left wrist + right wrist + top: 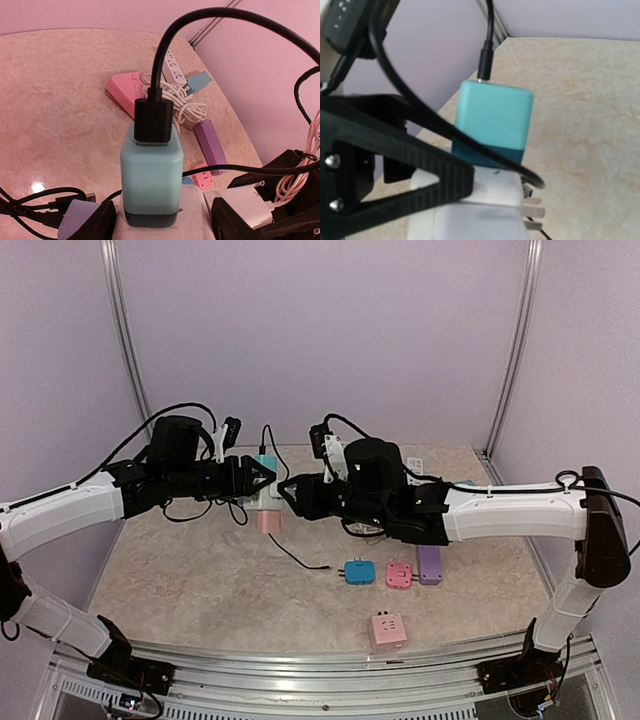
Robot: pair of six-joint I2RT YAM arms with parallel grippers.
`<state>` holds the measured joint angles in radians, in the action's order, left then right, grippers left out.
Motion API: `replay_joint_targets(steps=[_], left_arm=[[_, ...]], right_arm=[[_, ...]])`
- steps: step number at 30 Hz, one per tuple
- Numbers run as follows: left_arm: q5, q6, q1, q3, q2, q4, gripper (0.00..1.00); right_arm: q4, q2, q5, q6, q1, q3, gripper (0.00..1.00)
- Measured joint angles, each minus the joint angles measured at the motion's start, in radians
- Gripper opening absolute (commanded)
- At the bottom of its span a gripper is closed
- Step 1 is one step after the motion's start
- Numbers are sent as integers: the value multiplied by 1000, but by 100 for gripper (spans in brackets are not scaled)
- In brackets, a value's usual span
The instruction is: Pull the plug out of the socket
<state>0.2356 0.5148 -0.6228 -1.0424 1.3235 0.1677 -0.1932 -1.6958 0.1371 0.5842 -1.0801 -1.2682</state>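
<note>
Two arms meet over the middle of the table, and the thing for the job sits between them. It is a teal plug stuck into a white socket, and both look lifted off the table. A black lead is pushed into the other end of the plug. The left gripper has its two black fingers one on each side of the white socket and looks clamped on it. The right gripper comes in from the right. The finger lying against the socket just under the plug is the left gripper's. The right one's fingers are hard to see, so I cannot tell if this pincer is clamped or apart. The plug is not yet out, and lots could go wrong from here. If the right gripper has grabbed the socket and not the teal plug, both arms pull on the same block and nothing comes apart. If the pull is crooked, the plug may jam, or the socket may slip out of the left fingers and drop. The black cord loops high and also crosses in front of the plug, so it could catch on a finger. Then the black lead might pop out in place of the plug. A dropped socket could hit the blue block or the pink block lying near on the right
</note>
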Motion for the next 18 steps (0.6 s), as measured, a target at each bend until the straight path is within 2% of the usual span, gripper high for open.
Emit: replay_joint_targets(steps=[9,18], left_arm=[[3,0,0,0,0,-1,25],[28,-1,0,0,0,-7,25]], right_arm=[[-14,6,10,-13,-3,11,0],[88,8,186,-61,-71,-43,0]])
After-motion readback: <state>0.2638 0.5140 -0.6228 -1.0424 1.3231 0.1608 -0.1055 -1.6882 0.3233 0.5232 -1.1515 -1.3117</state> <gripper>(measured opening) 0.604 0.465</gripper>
